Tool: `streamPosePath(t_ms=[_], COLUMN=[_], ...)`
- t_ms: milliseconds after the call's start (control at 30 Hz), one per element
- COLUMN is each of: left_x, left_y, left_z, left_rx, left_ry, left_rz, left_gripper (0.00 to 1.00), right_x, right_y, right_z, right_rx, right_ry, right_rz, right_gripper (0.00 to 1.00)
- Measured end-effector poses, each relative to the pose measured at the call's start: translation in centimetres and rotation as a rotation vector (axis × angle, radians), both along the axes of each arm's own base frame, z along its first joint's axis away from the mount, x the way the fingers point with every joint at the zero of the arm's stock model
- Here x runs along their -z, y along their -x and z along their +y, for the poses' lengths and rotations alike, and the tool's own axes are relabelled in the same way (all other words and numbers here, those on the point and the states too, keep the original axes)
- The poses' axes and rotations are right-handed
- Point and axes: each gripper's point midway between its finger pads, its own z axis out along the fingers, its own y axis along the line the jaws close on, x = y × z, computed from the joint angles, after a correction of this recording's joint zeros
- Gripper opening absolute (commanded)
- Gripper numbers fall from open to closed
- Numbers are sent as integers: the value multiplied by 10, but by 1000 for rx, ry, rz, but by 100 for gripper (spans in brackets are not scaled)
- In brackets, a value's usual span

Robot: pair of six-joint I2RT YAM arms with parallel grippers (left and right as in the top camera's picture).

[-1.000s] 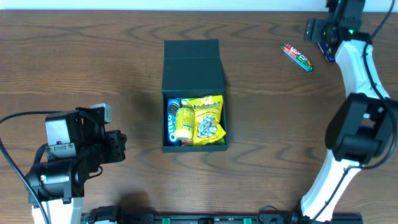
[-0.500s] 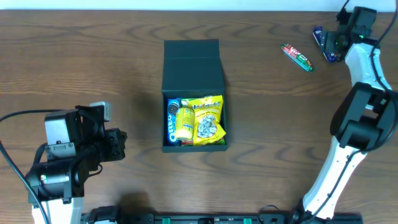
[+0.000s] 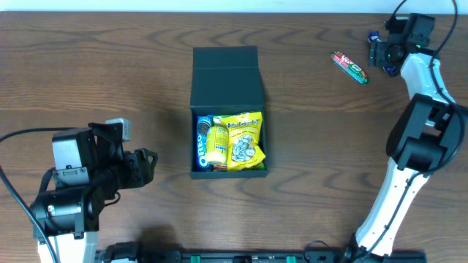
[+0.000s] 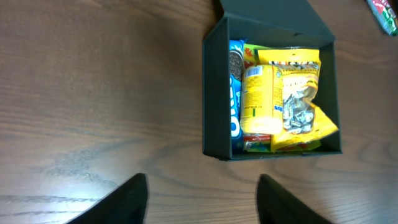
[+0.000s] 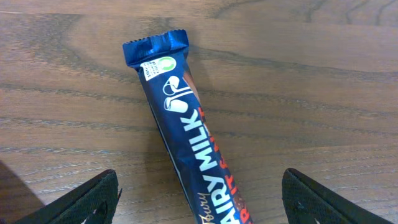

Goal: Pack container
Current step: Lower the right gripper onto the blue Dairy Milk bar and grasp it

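The dark green container point(image 3: 227, 80) stands mid-table with its flap lid folded back. Inside lie a blue Oreo pack point(image 3: 202, 143), a yellow canister and a yellow snack bag point(image 3: 241, 140); in the left wrist view the container point(image 4: 214, 93) lies ahead, packed the same way. My left gripper point(image 3: 150, 164) sits left of it near the front edge, open and empty point(image 4: 202, 202). At the far right, my right gripper point(image 3: 382, 52) hovers over a blue Dairy Milk bar point(image 5: 186, 137), open point(image 5: 199, 200), its fingers wide on either side of the bar and clear of it.
A red-and-green snack bar point(image 3: 349, 67) lies on the wood just left of the right gripper, and its end shows in the left wrist view point(image 4: 388, 12). The white right arm point(image 3: 409, 146) runs down the table's right side.
My left gripper has gone from shut to open in place. The right gripper swung right, then came back over the blue bar.
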Motion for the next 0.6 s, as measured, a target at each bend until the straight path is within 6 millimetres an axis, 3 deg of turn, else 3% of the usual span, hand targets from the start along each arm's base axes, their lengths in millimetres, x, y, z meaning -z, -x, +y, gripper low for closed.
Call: streamPosePath(t_ms=[333,600], left_x=[-1,-1], left_y=[-2,-2], left_z=[0,0], left_rx=[0,0], left_ry=[0,0], left_rz=[-9,-9], left_gripper=[69,70], right_x=[14,23], right_y=[2,4], right_z=[3,5], right_rx=[-10,-21], right_ry=[-19,-25], right_rz=[24,39], right_gripper=[79,59])
